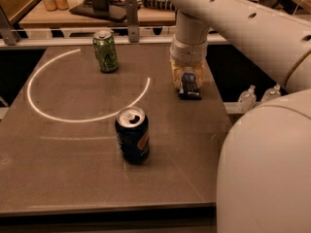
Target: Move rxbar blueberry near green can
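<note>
The rxbar blueberry is a small dark navy bar at the table's right side, its lower end on the surface. My gripper reaches straight down over it, its yellowish fingers pressed against the bar's two sides, shut on it. The green can stands upright at the far left-centre of the table, well to the left of the bar and the gripper.
A dark blue soda can stands upright in the middle front of the brown table. A bright arc of light lies on the table's left half. My white arm and base fill the right side. Small plastic bottles stand beyond the right edge.
</note>
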Controlling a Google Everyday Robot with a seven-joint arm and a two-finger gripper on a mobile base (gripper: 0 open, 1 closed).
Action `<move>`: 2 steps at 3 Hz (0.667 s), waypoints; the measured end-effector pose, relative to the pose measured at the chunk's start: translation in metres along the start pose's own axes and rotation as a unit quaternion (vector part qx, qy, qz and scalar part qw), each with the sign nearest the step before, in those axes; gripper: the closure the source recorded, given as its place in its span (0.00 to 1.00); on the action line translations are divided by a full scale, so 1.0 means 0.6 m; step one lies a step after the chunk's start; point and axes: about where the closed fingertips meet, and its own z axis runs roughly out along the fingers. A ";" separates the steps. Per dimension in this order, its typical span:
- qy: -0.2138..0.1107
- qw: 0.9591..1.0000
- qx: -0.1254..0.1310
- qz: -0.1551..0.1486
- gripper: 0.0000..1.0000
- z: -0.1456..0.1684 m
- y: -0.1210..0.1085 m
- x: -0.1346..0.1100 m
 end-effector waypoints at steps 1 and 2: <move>-0.022 0.999 -0.011 -0.046 1.00 -0.014 0.023 -0.009; -0.064 0.988 -0.064 -0.129 1.00 -0.037 0.073 -0.031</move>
